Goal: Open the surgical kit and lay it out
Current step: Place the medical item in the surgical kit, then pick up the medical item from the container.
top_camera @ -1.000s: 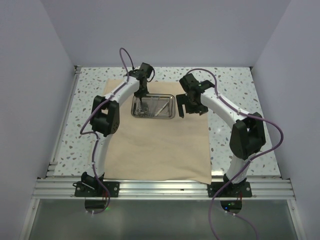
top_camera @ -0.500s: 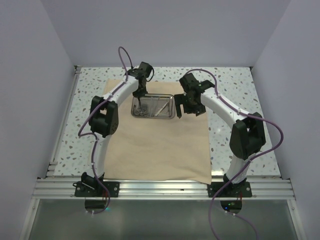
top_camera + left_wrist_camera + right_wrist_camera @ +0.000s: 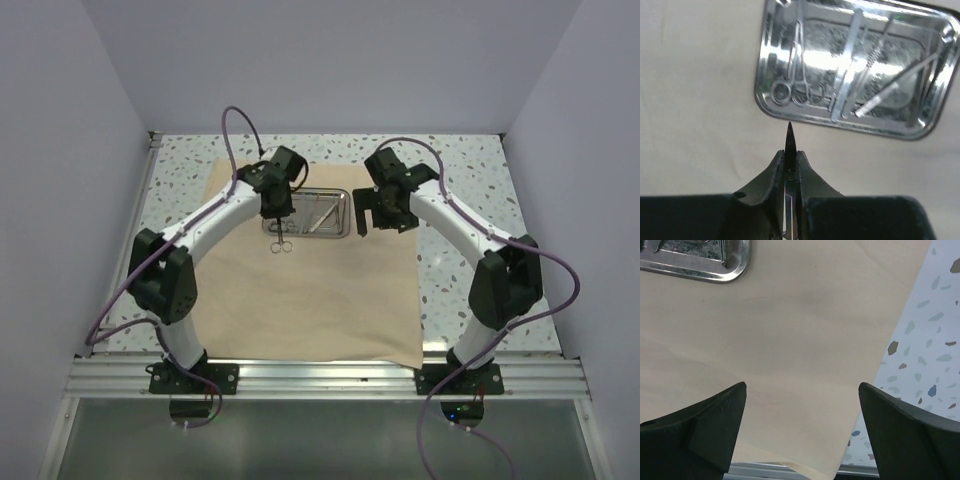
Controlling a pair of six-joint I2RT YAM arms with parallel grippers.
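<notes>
**Surgical kit, wrap opened: first instrument at the tray's near edge**

Nearest the arm bases, the tan cloth wrap [image 3: 310, 300] lies unfolded and flat on the tabletop [image 3: 470, 160], its near hem close to the rail. It serves as the field on which the instruments are to be laid, so most of its near half is bare.

Farther in, the left gripper [image 3: 790, 156] points down over the cloth just on the near side of the steel tray [image 3: 840, 125]. Its fingers are pressed together on a pair of scissors [image 3: 281, 242], held by the thin blades. The pointed tip projects past the fingertips, and the ring handles show against the cloth in the overhead view (whether they touch the cloth cannot be told). This grip suits carrying a slender tool to a laying spot.

At the same depth, the right gripper [image 3: 802, 387] hangs over the cloth beside the tray's right end, fingers spread wide and holding nothing. It is probably staged for a later pick.

Beyond them, the tray sits on the far part of the cloth. It is small, rectangular and mirror-bright, with rounded corners. Inside lie ring-handled instruments [image 3: 799, 93] at one end and several straight silver tools [image 3: 847, 65] set at angles. By this showing, the laying-out has barely begun.
</notes>
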